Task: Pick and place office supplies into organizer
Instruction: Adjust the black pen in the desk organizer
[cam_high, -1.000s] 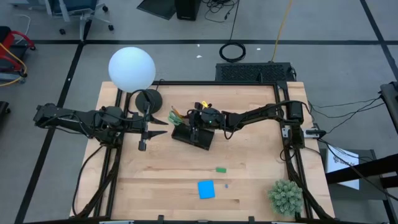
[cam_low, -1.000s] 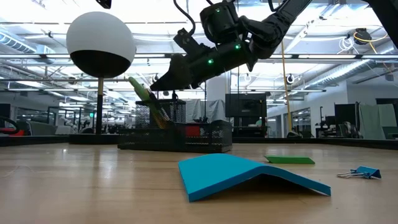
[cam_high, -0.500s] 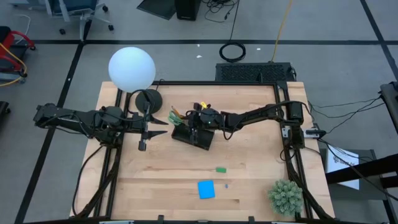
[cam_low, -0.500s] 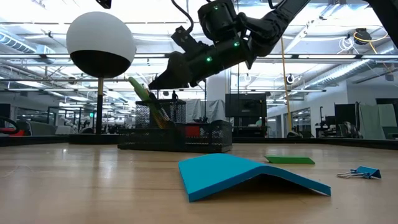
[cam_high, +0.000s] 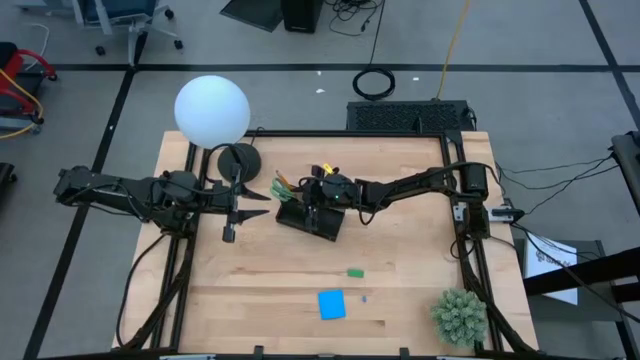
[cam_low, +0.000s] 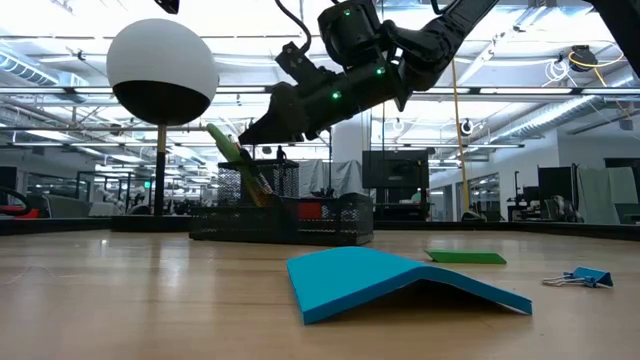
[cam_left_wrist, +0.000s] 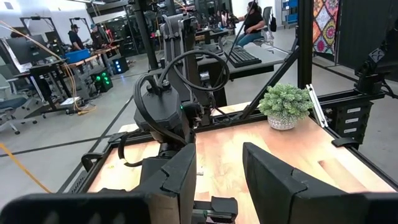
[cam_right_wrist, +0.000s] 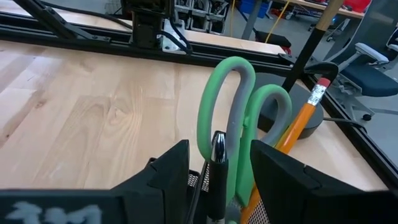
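The black mesh organizer (cam_high: 312, 222) stands mid-table. Green-handled scissors (cam_right_wrist: 227, 99), an orange pencil (cam_right_wrist: 303, 118) and a dark pen (cam_right_wrist: 217, 155) stand upright in its tall compartment. My right gripper (cam_high: 303, 197) hovers over that compartment, open. Its fingers stand on either side of the pen's top without touching it. A blue sticky-note pad (cam_high: 331, 304) and a green eraser (cam_high: 354, 271) lie on the table nearer the front. My left gripper (cam_high: 258, 205) hangs open at the left, level, with nothing between its fingers.
A lamp with a white globe (cam_high: 212, 110) and a round black base (cam_high: 238, 158) stands at the far left, close to my left gripper. A potted plant (cam_high: 459, 315) sits at the near right corner. A small blue binder clip (cam_low: 580, 277) lies beside the pad.
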